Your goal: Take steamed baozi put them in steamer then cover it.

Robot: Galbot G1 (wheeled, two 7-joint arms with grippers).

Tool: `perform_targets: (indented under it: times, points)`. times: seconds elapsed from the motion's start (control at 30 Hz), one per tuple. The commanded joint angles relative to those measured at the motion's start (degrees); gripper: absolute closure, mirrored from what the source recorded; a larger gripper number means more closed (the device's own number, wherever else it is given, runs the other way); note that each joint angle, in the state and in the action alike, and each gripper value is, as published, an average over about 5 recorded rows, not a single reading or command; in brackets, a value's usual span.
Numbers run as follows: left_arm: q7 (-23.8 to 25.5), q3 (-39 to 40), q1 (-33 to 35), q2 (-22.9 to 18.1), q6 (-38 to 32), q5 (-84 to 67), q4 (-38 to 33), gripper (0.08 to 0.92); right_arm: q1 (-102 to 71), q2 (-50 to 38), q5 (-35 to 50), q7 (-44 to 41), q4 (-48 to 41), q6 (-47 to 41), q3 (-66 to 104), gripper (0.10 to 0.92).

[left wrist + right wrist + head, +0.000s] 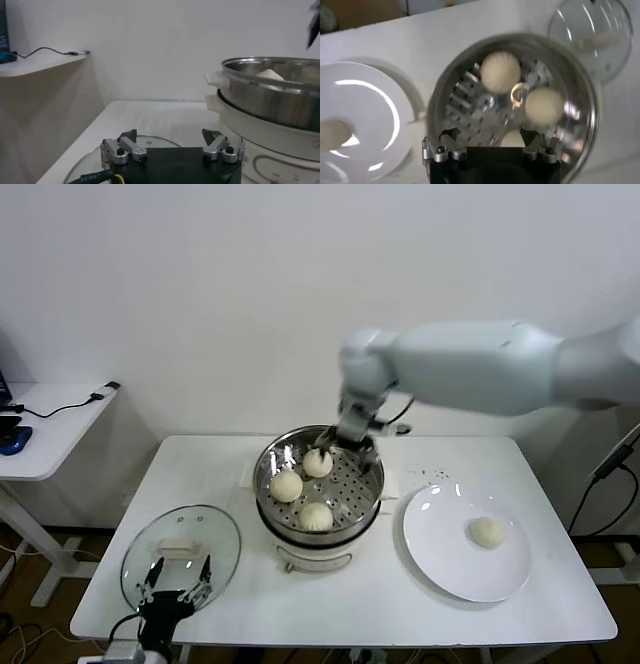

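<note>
The steamer (372,469) stands mid-table on its white base. Three baozi lie on its perforated tray: one at the back (318,463), one at the left (287,485), one at the front (316,516). A fourth baozi (487,532) lies on the white plate (440,559) to the right. My right gripper (350,440) hangs open and empty over the steamer's back rim, just above the back baozi. The right wrist view shows the three buns (500,71) in the steamer (580,95) below the open gripper (490,139). My left gripper (178,576) is open and held level well above the table, at the glass lid's front side.
The glass lid with its white handle lies at the table's front left; it also shows in the right wrist view (592,35). A side table (50,424) with cables stands at far left. The left wrist view shows the steamer's side (270,100) close by.
</note>
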Motion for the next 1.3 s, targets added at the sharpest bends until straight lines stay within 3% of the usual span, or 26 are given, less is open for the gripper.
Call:
perform_targets:
  times: [0.03,0.2,0.43,0.77,1.3]
  points:
    - [0.0,-0.1,-0.3,0.1,0.2,-0.4,0.0,0.177,14.5,-16.3,18.6,-5.7,-0.7,-14.6,-14.1,0.203]
    - [0.1,0.0,-0.6,0.0,0.3,-0.4,0.1,0.177,9.3,-26.4,13.9,-4.1,2.5,-22.0,-17.5,0.203]
    - [0.4,-0.2,-0.4,-0.1,0.3,-0.5,0.1,0.177,-11.3,-33.9,1.9,-1.4,-2.1,-26.6,-5.0,0.203]
    - [0.6,-0.2,-0.5,-0.5,-0.1,-0.4,0.8,0.177,-31.8,-33.2,-6.8,2.8,-7.7,-30.4,12.0,0.203]
    - [0.5,-0.4,-0.6,-0.5,-0.6,-0.4,2.2,0.177,-43.1,-29.1,-9.4,7.0,-12.6,-32.5,20.3,0.207]
